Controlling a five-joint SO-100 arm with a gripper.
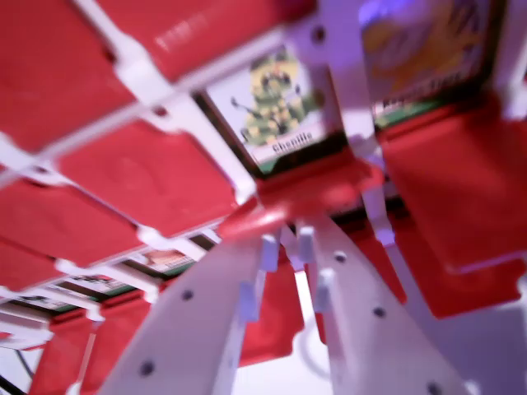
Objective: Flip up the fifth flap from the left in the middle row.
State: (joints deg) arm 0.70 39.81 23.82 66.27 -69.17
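Pincer (290, 247) tips blurred against red flap (309, 191).

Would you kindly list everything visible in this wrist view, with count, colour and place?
Flaps: many, exact count unclear, red, filling the upper left and running down the right side and bottom centre.
Frame bars: white plastic, running diagonally between the flaps, with hinge clips.
Chenille card: one, a green-and-yellow caterpillar picture labelled "Chenille", top centre, uncovered.
Second picture card: one, orange-yellow, too blurred to identify, top right, uncovered.
Partly visible cards: a few, lower left, peeking out beneath flaps.
Gripper: one, white, rising from the bottom centre, tips at a red flap below the Chenille card; whether it grips is unclear.
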